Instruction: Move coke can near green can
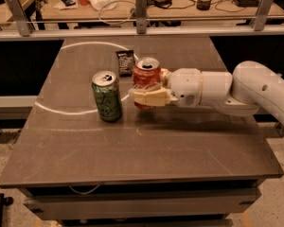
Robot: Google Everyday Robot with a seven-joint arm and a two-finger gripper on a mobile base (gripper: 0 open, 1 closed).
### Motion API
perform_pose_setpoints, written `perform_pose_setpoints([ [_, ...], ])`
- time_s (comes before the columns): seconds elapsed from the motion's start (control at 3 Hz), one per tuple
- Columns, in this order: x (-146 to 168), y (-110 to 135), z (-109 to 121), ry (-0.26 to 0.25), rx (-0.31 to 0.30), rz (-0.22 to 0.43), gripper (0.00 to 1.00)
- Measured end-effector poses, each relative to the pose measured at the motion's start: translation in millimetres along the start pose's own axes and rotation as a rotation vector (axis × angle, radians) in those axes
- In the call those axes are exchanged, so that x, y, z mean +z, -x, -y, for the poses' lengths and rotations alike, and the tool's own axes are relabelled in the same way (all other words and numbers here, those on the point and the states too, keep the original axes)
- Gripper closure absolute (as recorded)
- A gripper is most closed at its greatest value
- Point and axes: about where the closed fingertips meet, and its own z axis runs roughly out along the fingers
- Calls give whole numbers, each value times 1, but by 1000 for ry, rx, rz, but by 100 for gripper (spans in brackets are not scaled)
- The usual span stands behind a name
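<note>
My gripper (150,90) clamps the red aluminium soda can (146,74), which hangs in the air beside the green aluminium soda can (107,96).
The red can is upright with its silver top showing, and my near finger hides most of its white script. It hangs just above the middle of the dark grey table (146,160), at 3 o'clock of the green can, close but apart. My cream fingers come in from 3 o'clock, spread only to the can's width around its lower body. A small black snack packet (125,62) lies at 11 o'clock of the red can.

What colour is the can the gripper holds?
Red with a silver top: the coke can, in the gripper beside the green can; camera view.
</note>
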Motion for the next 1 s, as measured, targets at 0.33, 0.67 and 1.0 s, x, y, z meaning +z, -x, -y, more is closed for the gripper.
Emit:
perform_pose_setpoints([
  [0.33,12,-7,-13,38,-38,2,100],
  [0.67,21,-17,-17,60,-49,-6,100],
  [1.0,23,-31,-18,67,-35,-21,100],
])
